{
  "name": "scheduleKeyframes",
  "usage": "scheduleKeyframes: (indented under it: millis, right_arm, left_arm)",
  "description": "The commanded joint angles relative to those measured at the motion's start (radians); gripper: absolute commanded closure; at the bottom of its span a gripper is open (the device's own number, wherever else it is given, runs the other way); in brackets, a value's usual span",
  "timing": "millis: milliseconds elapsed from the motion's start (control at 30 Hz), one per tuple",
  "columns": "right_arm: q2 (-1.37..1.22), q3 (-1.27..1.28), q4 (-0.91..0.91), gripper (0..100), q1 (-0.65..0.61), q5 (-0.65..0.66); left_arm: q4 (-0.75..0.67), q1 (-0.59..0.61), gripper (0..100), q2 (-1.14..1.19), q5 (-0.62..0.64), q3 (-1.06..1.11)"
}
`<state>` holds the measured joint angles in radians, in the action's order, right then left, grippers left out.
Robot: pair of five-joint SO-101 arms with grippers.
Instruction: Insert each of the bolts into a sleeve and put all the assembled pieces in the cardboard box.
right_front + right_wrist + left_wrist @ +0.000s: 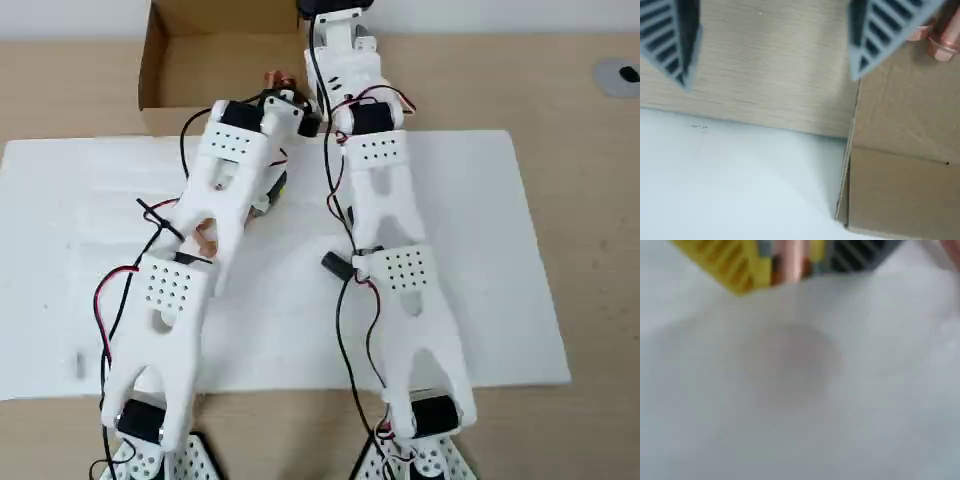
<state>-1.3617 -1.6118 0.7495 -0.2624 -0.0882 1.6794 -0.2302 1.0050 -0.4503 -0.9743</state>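
Note:
My left gripper (790, 282) hangs just above the white foam mat (800, 405), shut on a copper piece (789, 262) between its yellow and dark fingers; I cannot tell whether it is a bolt or a sleeve. From above, that gripper (271, 191) is near the mat's back middle. My right gripper (771, 80) is open, its grey fingers (875, 35) wide apart over the wooden table beside the cardboard box (900, 150). Copper bolts (940, 40) lie on the cardboard behind one finger. A copper piece (278, 80) shows at the box's (160, 60) right side.
The white foam mat (480, 260) covers most of the table in front of the box. A copper-coloured bit (205, 237) shows through a gap in the left arm. A grey disc (615, 76) lies at the far right. Loose cables run along both arms.

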Motion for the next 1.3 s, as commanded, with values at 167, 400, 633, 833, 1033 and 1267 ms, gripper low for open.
scheduleKeyframes:
  millis: [167,400,633,833,1033,1267]
  right_arm:
    - [0.076,-0.056,-0.020,75.2,0.013,-0.009]
    - [0.139,-0.054,-0.011,75.2,0.033,-0.009]
    - [0.243,-0.054,0.330,75.2,0.068,-0.011]
    - [0.427,-0.054,0.729,75.2,0.067,-0.087]
    - [0.501,-0.054,0.913,75.2,0.073,-0.087]
    - [0.529,-0.054,1.039,75.2,0.062,-0.089]
  left_arm:
    - [0.078,-0.003,99,0.010,-0.003,-0.149]
    - [0.077,-0.008,99,-0.216,0.018,-0.106]
    - [0.077,-0.011,99,-0.615,0.120,0.080]
    - [0.074,-0.009,99,-0.993,0.219,0.342]
    - [0.072,-0.002,99,-1.296,0.299,0.572]
    - [0.000,-0.002,99,-1.610,0.348,1.108]
